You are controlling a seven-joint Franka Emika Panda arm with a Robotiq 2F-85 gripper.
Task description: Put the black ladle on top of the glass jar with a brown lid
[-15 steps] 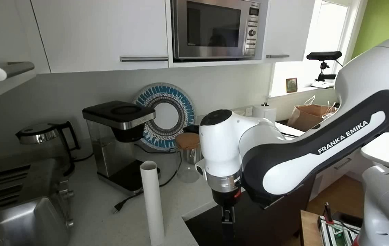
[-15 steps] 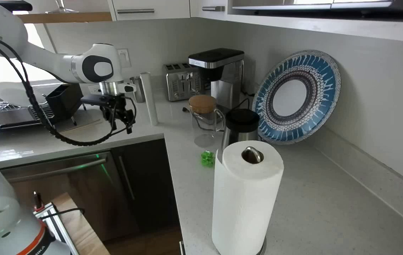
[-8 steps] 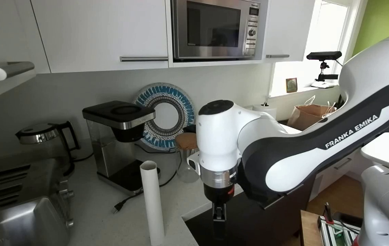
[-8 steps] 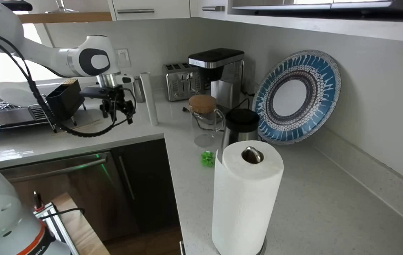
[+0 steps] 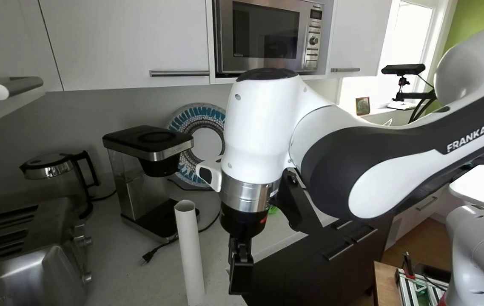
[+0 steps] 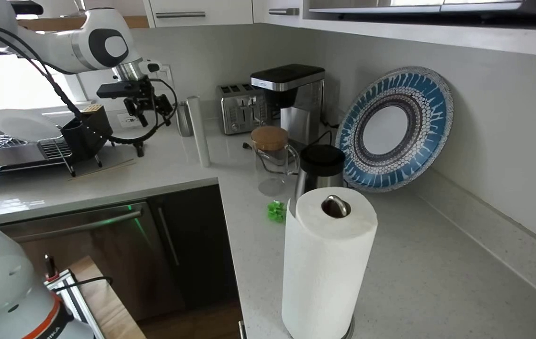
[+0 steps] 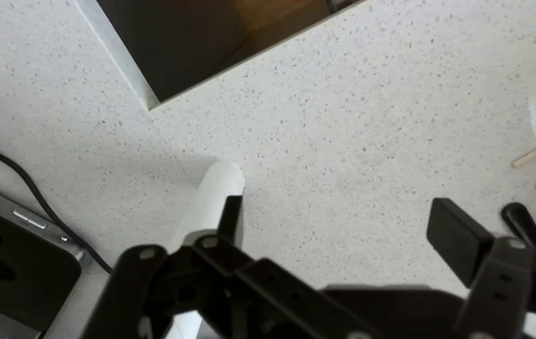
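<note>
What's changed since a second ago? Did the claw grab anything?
The claw has risen and moved away from the paper towel roll. Nothing appears picked up or let go; it is open and empty. The brown-lidded glass jar, white tube, coffee machine and round patterned plate stayed put.

In an exterior view the robot's arm hides the glass jar, which stands near the coffee machine, and the side of the patterned disc away from the coffee machine. Left of the coffee machine, the toaster is cut off by the view's edge. In an exterior view the tumbler, nearer than the coffee machine, loses its foot behind the paper roll. The wrist view crops the coffee machine; beside it, the gripper covers part of the white tube. Well right of the coffee machine, a black handle disappears behind the gripper; what it belongs to cannot be told.
</note>
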